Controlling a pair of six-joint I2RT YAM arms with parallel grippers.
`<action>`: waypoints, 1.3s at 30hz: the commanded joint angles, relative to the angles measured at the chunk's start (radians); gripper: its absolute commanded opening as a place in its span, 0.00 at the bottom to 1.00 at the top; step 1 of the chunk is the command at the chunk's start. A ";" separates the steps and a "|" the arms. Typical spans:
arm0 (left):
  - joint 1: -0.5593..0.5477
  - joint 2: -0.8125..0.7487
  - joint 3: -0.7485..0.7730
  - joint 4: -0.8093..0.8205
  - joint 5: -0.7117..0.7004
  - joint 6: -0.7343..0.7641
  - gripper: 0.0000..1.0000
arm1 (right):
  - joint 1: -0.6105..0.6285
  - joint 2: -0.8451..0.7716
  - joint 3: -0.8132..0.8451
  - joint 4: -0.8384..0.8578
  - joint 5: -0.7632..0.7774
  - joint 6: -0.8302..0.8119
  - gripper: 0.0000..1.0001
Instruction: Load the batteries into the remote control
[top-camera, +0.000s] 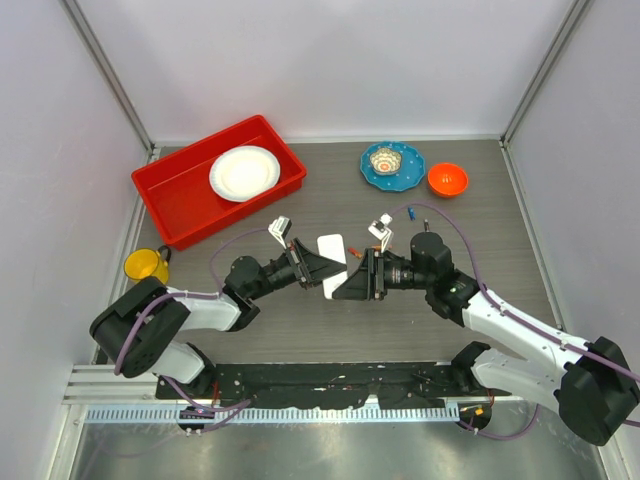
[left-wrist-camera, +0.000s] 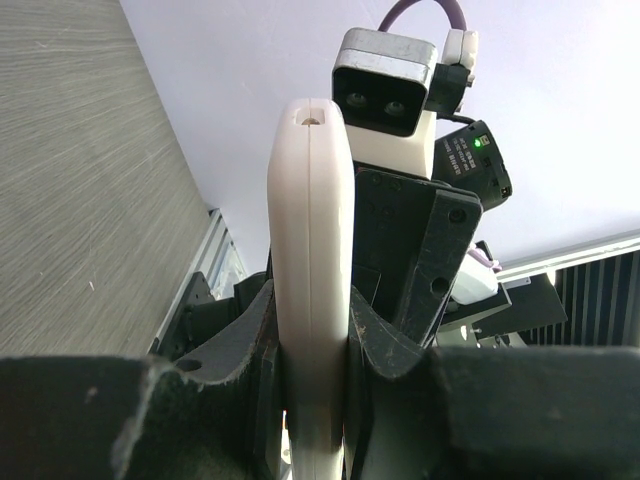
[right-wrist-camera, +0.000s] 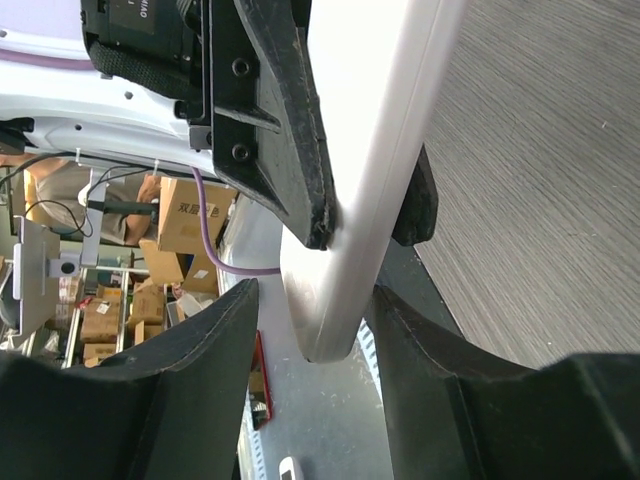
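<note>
l pincer (left-wrist-camera: 312, 335) clamped the remote (left-wrist-camera: 310, 230) edge-on. r pincer (right-wrist-camera: 318, 315) sat open, jaws either side of remote's end.

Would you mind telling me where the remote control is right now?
In the top view the remote control is over the middle of the table, clamped in the left gripper, its other end between the open fingers of the right gripper.
</note>
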 joint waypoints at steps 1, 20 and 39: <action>0.001 -0.020 0.035 0.047 -0.008 0.010 0.00 | 0.007 -0.002 0.014 -0.016 0.001 -0.038 0.53; -0.001 -0.009 0.025 0.081 0.029 -0.014 0.00 | 0.007 0.026 0.005 0.049 0.125 0.038 0.01; -0.039 -0.012 -0.010 0.097 0.035 0.010 0.00 | 0.006 0.021 0.010 0.154 0.461 0.184 0.01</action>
